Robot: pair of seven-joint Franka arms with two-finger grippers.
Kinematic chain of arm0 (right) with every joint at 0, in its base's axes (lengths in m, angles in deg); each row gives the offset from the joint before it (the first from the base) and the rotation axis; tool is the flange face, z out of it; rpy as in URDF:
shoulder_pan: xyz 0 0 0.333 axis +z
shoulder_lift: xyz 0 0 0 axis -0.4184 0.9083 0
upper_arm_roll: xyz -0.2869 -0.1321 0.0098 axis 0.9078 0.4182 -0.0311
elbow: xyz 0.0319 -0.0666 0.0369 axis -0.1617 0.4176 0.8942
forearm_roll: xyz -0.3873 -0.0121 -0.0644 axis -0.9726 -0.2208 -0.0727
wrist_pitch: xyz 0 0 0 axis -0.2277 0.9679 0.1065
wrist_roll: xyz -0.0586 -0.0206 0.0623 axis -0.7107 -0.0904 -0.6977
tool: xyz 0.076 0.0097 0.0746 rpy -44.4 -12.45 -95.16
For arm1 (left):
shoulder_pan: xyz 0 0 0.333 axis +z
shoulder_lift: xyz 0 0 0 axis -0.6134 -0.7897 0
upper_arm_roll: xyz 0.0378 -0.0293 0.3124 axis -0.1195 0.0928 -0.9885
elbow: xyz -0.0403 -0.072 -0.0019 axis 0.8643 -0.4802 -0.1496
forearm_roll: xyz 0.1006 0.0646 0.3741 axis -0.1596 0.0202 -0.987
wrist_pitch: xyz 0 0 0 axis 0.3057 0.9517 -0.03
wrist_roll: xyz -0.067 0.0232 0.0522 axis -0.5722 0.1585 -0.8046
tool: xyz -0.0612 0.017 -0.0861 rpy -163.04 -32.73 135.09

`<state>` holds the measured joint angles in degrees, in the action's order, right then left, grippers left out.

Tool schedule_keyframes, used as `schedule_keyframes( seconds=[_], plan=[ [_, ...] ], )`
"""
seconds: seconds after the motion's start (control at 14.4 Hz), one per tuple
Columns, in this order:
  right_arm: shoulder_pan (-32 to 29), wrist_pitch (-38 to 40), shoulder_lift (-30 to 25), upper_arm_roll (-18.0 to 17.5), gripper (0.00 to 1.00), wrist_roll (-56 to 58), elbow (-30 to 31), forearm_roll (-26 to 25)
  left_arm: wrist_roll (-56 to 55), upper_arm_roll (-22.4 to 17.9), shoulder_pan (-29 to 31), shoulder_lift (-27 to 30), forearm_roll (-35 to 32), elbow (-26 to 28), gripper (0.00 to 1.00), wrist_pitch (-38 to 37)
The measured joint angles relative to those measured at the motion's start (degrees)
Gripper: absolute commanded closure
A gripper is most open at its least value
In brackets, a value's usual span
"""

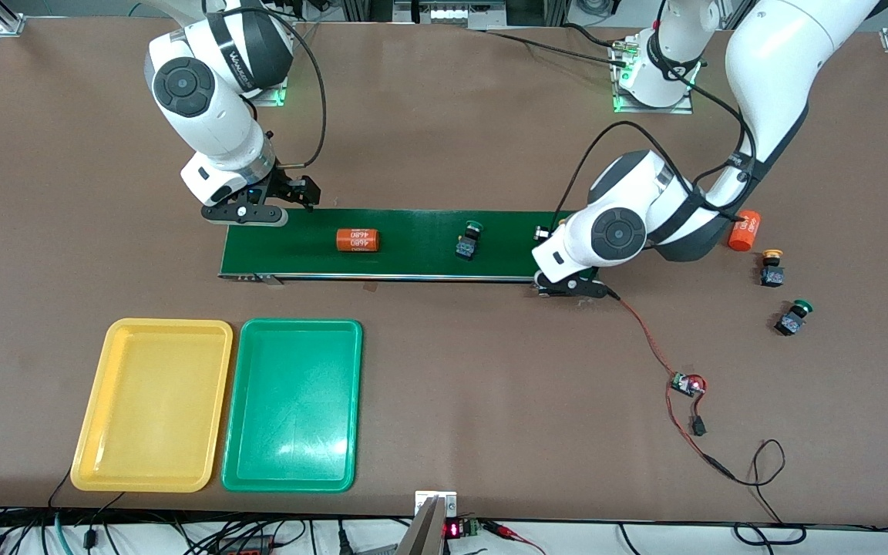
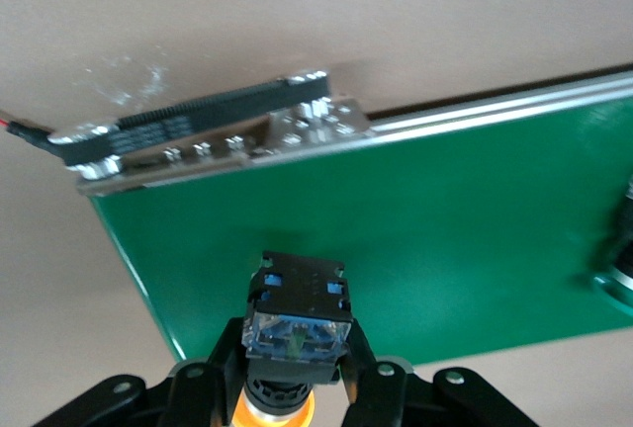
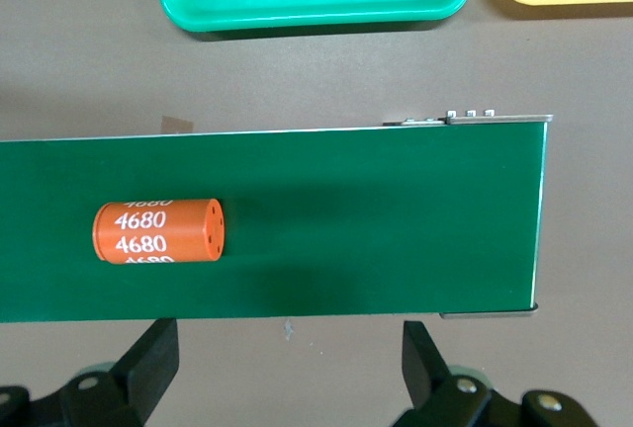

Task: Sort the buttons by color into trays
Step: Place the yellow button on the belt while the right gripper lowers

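My left gripper [image 1: 548,233] hangs over the conveyor belt's [image 1: 413,235] end toward the left arm, shut on a yellow-capped button [image 2: 297,320] by its neck, dark body pointing at the belt [image 2: 415,239]. A green-capped button [image 1: 469,239] lies mid-belt, also at the left wrist view's edge [image 2: 621,259]. Another yellow-capped button [image 1: 772,267] and a green-capped one [image 1: 795,317] lie on the table at the left arm's end. The yellow tray [image 1: 153,405] and green tray [image 1: 292,405] sit side by side, both bare. My right gripper [image 1: 294,194] hovers open at the belt's other end, fingers [image 3: 148,358] over bare table.
An orange cylinder [image 1: 357,240] with white print lies on the belt near the right gripper, also seen in the right wrist view [image 3: 158,231]. A second orange cylinder [image 1: 745,230] lies by the left arm's elbow. A red wire and small circuit board [image 1: 687,383] trail from the belt's motor end.
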<state>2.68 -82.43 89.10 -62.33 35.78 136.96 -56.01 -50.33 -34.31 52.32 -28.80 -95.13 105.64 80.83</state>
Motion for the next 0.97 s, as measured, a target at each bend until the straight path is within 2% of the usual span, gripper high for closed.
schedule_keyframes(
  seconds=[0.07, 0.14, 0.28, 0.62, 0.83, 0.97],
  plan=[
    [0.0, 0.0, 0.01, 0.0, 0.0, 0.0, 0.0, 0.0, 0.0, -0.89, 0.04, -0.5, -0.08, -0.23, 0.94, 0.11],
    [0.0, 0.0, 0.04, 0.01, 0.0, 0.0, 0.0, 0.0, 0.0, -1.71, 0.11, -0.93, -0.13, -0.42, 0.81, 0.68],
    [0.0, 0.0, 0.09, 0.01, 0.0, 0.0, 0.0, 0.0, 0.0, -2.7, 0.19, -1.62, -0.15, -0.59, 0.0, 1.83],
    [-0.01, -0.21, 0.13, 0.06, 0.0, 0.0, 0.0, 0.0, -0.08, -2.76, 0.33, -2.23, -0.15, -1.97, 0.0, 2.12],
    [0.0, -2.42, 0.95, 0.05, 0.0, 0.0, 0.0, 0.0, -0.05, -2.76, 2.66, -1.6, -0.17, -7.89, 0.0, -4.38],
    [0.02, -3.59, 1.9, 0.03, 0.0, 0.38, 0.0, -0.1, 0.03, -2.85, 6.89, -1.03, -0.25, -10.94, 0.0, -7.65]
  ],
)
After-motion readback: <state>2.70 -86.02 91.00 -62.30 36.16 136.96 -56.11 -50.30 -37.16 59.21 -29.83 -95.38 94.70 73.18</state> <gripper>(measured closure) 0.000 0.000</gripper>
